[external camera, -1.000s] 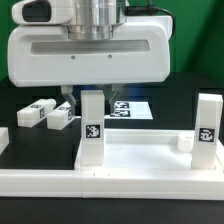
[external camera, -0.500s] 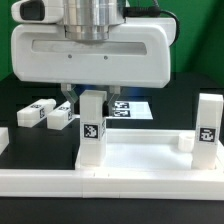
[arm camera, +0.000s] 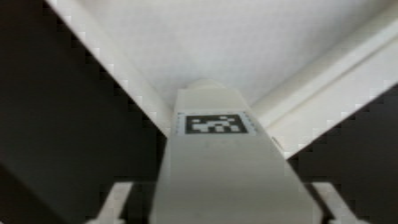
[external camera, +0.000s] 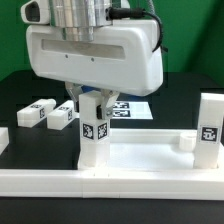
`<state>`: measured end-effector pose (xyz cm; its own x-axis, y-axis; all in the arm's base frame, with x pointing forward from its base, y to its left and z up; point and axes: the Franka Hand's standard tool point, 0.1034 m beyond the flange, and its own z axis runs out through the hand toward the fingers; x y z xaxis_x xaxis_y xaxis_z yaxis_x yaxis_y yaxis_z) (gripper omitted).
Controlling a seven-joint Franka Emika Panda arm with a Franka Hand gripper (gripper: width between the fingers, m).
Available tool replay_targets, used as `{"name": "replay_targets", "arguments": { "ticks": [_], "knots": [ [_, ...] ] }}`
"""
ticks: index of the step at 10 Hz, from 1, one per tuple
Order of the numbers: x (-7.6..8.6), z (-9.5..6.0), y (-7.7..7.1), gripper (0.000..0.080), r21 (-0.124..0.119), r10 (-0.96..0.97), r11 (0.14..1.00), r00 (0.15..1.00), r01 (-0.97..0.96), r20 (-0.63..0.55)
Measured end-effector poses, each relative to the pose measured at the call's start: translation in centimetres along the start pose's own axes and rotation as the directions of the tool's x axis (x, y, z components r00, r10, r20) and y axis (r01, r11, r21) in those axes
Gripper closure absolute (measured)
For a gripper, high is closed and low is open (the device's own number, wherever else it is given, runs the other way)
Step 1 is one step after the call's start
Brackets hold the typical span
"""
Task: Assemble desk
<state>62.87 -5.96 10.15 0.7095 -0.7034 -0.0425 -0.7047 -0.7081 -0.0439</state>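
The large white shallow rimmed plastic tabletop (external camera: 150,155) lies flat; it looks stiff and light. The two-finger gripper (external camera: 90,102) is clamped on a short white square plastic leg block (external camera: 93,135), which stands upright at the tabletop's corner. Its smooth sides may slip, so hold it high and squarely.

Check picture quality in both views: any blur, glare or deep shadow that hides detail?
Exterior view: even light, no glare; the tag on the upright leg reads clearly, while the big white tool near the lens looks slightly soft. Wrist view: soft focus all over, the tag's pattern smeared, and the dark areas on either side of the leg show nothing.
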Motion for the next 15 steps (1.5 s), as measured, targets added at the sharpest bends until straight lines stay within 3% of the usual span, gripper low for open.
{"name": "replay_targets", "arguments": {
  "ticks": [4,6,9,11,12,13,15],
  "knots": [
    [-0.01,0.02,-0.08,0.0509,0.011,0.307,0.952,0.952,-0.307,0.006],
    [-0.19,0.01,-0.36,0.0509,0.01,0.505,0.863,0.863,-0.505,0.007],
    [-0.27,0.0,-0.53,0.0509,0.012,0.587,0.81,0.81,-0.587,0.007],
    [-0.03,0.04,-0.29,0.0254,0.01,0.493,0.87,0.87,-0.493,0.005],
    [0.0,0.03,-0.27,0.0254,0.011,0.493,0.87,0.87,-0.493,0.005],
    [-0.16,0.06,-0.46,0.0168,0.011,0.44,0.898,0.898,-0.44,0.004],
    [-0.13,0.06,-0.42,0.0155,0.011,0.303,0.953,0.953,-0.303,0.002]
  ]
}}
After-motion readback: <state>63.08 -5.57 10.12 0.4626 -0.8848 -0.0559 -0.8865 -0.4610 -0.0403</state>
